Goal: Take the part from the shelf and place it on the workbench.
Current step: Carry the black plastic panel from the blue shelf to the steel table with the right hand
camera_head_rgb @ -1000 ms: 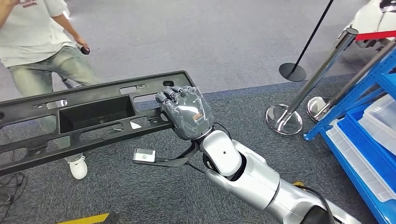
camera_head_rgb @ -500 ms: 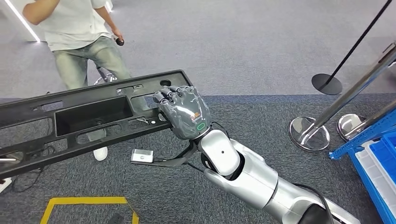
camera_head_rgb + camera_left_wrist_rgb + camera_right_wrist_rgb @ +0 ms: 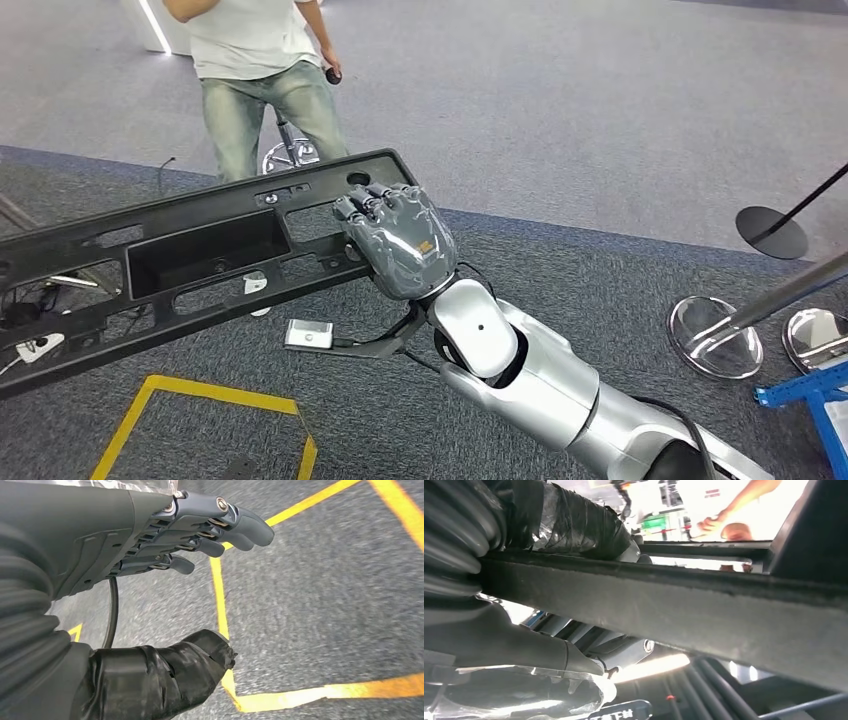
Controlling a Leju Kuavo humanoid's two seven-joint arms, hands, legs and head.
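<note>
I have the long black plastic part (image 3: 180,265) off the shelf, carried over the carpet, my right hand (image 3: 395,240) clamped on its end rail. It looks rigid but light and unwieldy; gripped so near the end, it will lever hard. My left hand (image 3: 200,535) hangs free below the part, fingers apart, over yellow floor tape (image 3: 220,605).

The right arm reaches forward and up from the lower right, its robot hand (image 3: 398,245) curled over and gripping the black part (image 3: 200,255). The left robot hand (image 3: 165,545) hangs empty, fingers extended and apart.
</note>
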